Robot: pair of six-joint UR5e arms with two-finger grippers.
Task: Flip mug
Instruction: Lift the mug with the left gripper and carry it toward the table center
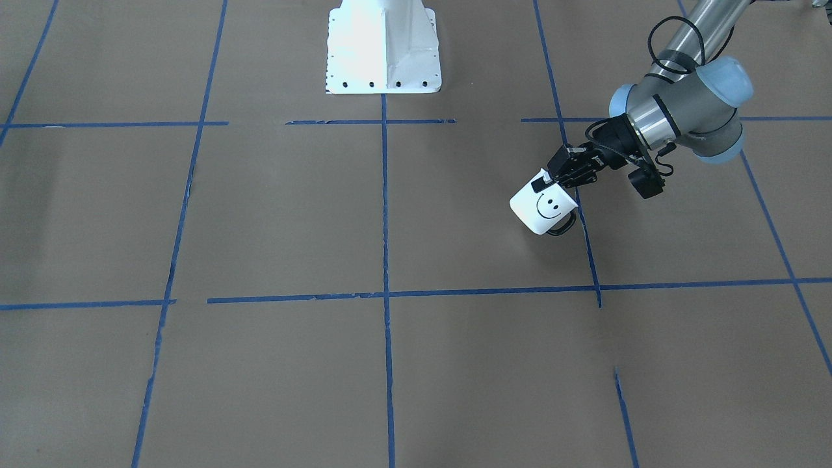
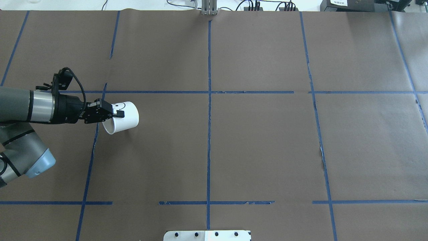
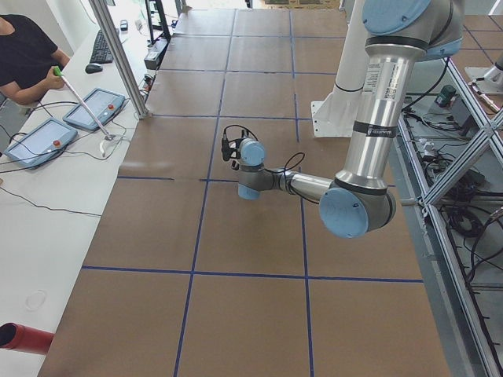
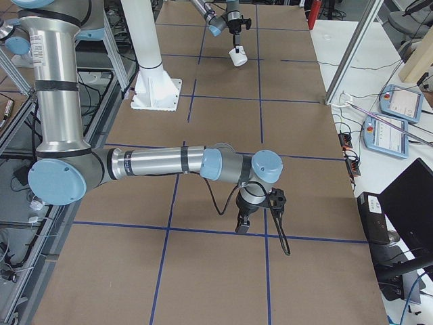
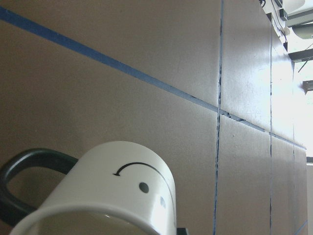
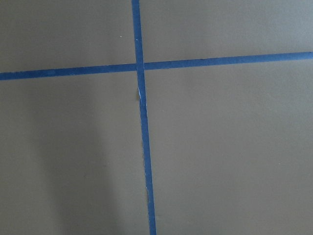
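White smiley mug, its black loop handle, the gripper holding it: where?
White smiley mug [image 1: 543,208], front-facing view, side wall.
Black loop handle [image 5: 29,157], left wrist view, top arc.
Left gripper [image 2: 117,115], overhead view, between fingertips.

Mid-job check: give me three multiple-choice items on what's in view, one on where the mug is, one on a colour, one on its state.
1. In the overhead view, where is the mug?
A. left part of the table
B. centre
C. far right

2. What colour is its handle?
A. white
B. black
C. blue

3. How is the mug?
A. upright, untouched
B. tilted, held at its rim by the left gripper
C. stacked on a plate

Answers:
1 A: it shows far left in that view.
2 B: the loop is black against the white body.
3 B: the fingers clamp the rim, and the body leans over.
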